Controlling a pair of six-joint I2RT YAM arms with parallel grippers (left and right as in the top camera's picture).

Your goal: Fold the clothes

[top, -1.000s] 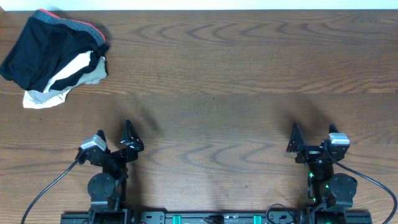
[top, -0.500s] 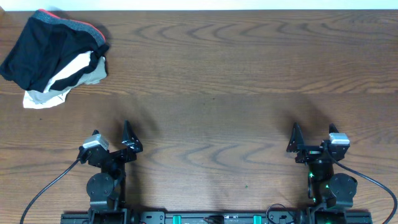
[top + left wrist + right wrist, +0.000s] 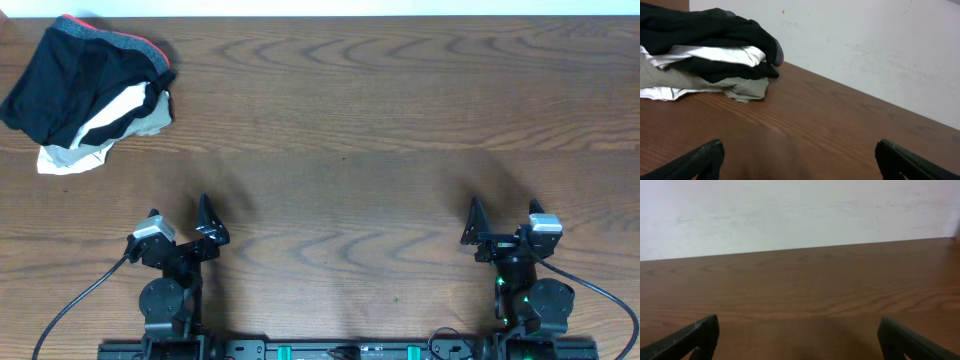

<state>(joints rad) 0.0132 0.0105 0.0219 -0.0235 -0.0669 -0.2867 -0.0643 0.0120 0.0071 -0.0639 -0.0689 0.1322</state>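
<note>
The left gripper (image 3: 180,212) has turned slightly leftward; the right gripper (image 3: 505,210) has not moved. Both jaws stand wide open and empty. The shorts (image 3: 55,85) lie crumpled at the far-left corner (atop a white cloth (image 3: 115,112) and a beige cloth (image 3: 155,122)), so a deep pinch could drag those along.

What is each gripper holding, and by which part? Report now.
Nothing is held. The left gripper and right gripper stand open; the soft black fabric shorts with grey, red-edged waistband lie untouched.
</note>
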